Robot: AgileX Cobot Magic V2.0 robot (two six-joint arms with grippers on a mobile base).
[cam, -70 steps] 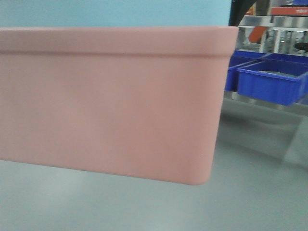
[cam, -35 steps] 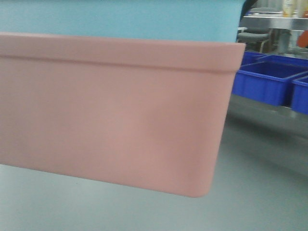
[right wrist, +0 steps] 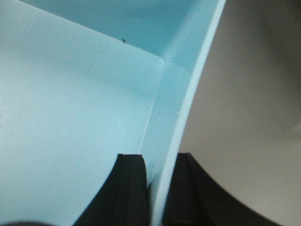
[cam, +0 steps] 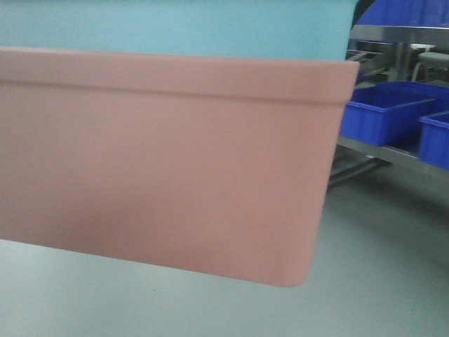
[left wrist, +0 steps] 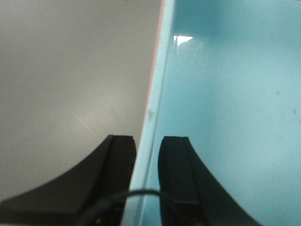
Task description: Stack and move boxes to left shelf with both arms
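The salmon-pink bin fills most of the front view, held in the air, with the light sky-blue bin nested in it and rising above its rim. My left gripper is shut on the left wall of the stacked bins, one finger outside, one inside the sky-blue bin. My right gripper is shut on the right wall of the sky-blue bin the same way. The left shelf with white rollers is out of view.
Dark blue crates stand on a steel rack at the right of the front view, with another steel level above them. Grey floor lies below and to the right of the held bins.
The background has slid across the view: the dark blue crates and steel rack shifted and look nearer. The stacked bins stay held in the same place in the frame.
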